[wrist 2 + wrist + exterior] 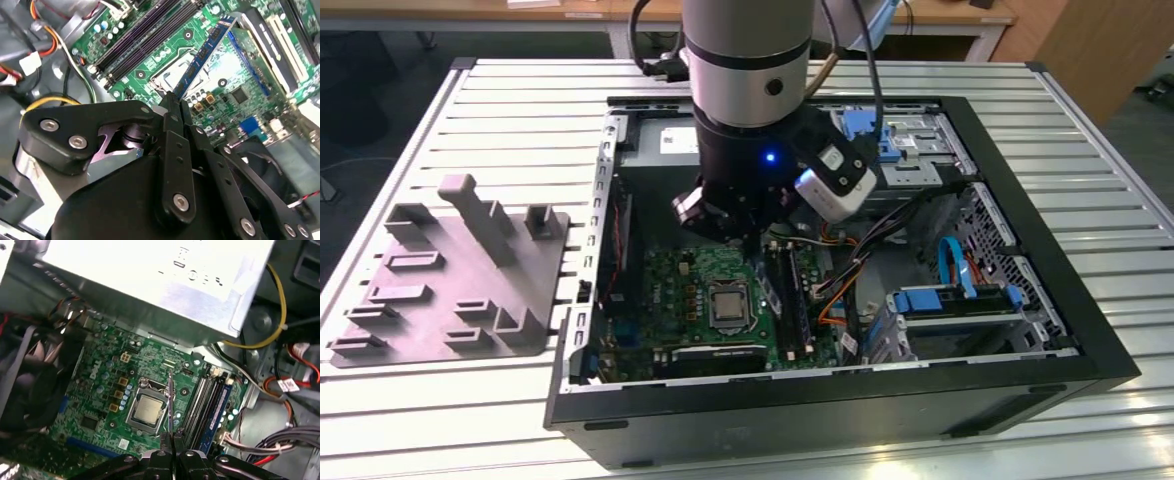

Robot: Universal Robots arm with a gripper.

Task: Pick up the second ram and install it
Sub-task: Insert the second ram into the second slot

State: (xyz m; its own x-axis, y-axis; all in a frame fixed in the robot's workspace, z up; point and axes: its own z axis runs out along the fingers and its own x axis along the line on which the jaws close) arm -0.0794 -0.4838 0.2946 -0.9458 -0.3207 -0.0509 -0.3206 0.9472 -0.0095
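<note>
Slatted metal worktop [520, 110] carries an open computer case [787, 415]. Inside it, the second ram [205, 52] is held over the edge of the processor socket [147, 409], on the side toward the memory slots [207, 400]. The gripper [172, 100] grips one end of it, jaws narrow and clamped on the stick. A grey fixture [467, 270] lies well apart from the socket, outside the case.
</note>
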